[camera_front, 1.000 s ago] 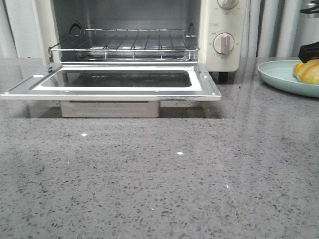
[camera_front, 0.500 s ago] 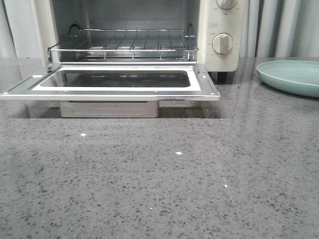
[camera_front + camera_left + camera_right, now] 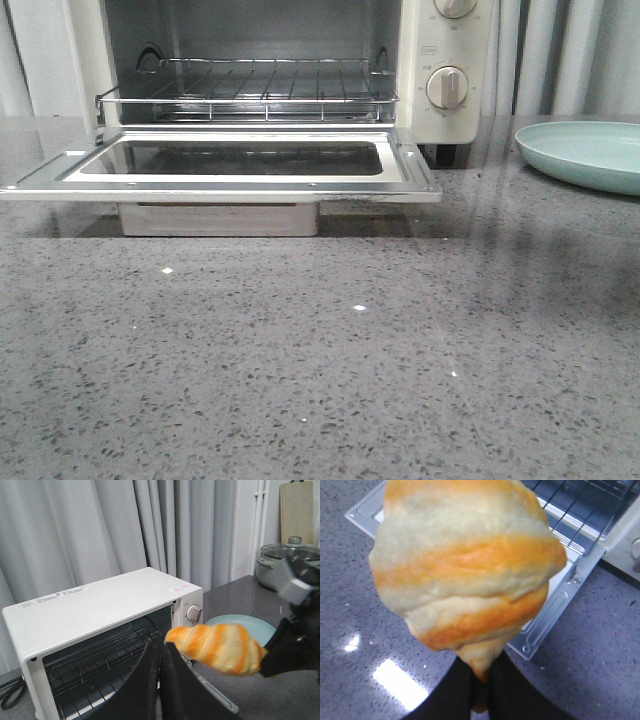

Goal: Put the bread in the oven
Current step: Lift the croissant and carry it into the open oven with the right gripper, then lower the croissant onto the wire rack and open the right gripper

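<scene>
The cream-white oven [image 3: 445, 60] stands at the back of the grey counter with its glass door [image 3: 230, 185] folded down flat and the wire rack [image 3: 250, 85] bare. The golden-orange striped bread [image 3: 465, 565] is pinched at its tip by my right gripper [image 3: 481, 680]. It hangs in the air above the counter near the door's corner [image 3: 555, 605]. In the left wrist view the bread [image 3: 220, 647] floats in front of the oven [image 3: 100, 600]. My left gripper [image 3: 161, 646] is shut and empty, raised near the oven opening. Neither gripper shows in the front view.
The pale green plate [image 3: 590, 150] sits empty to the right of the oven and also shows in the left wrist view [image 3: 250, 625]. A lidded pot [image 3: 285, 562] and a wooden board [image 3: 297, 505] stand farther back on the right. Grey curtains hang behind.
Earlier the bread lay on the plate with the right gripper at it. It has since been lifted out of the front view, and the plate is empty.
</scene>
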